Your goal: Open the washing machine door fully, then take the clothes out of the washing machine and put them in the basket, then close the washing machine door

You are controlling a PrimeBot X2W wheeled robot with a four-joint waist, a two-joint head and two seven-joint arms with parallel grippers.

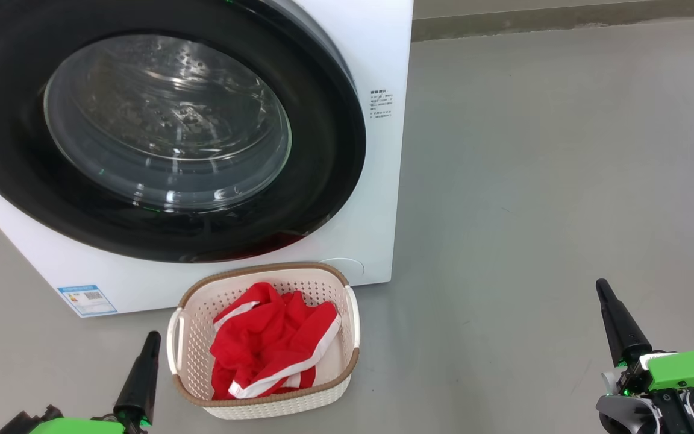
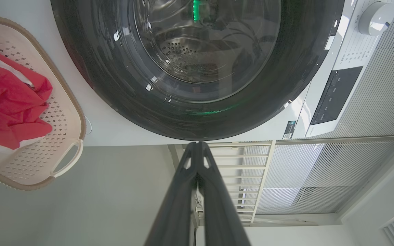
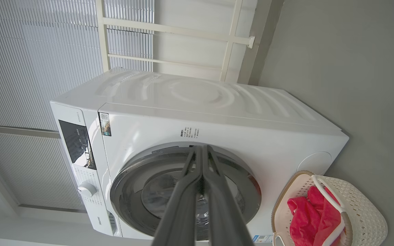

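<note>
**Ops:** Arm pose and tool state?

**Me:** I've got the left gripper (image 1: 152, 339) low, just left of the basket (image 1: 193, 337). Fingers are pressed together on nothing, pointing up toward the washing machine (image 1: 383, 193). My right gripper (image 1: 603, 289) sits well right of the basket, fingers also together and empty, tilted up and slightly left, with the green wrist housing (image 1: 687, 369) below it.

**Ops:** Load?

**Me:** The red clothes (image 1: 268, 343) with white trim lie bunched in the basket. It stands on the grey floor (image 1: 534, 181), far rim just short of the machine front. Behind the basket, the washing machine door (image 1: 323, 120) reads flush against the cabinet.
</note>
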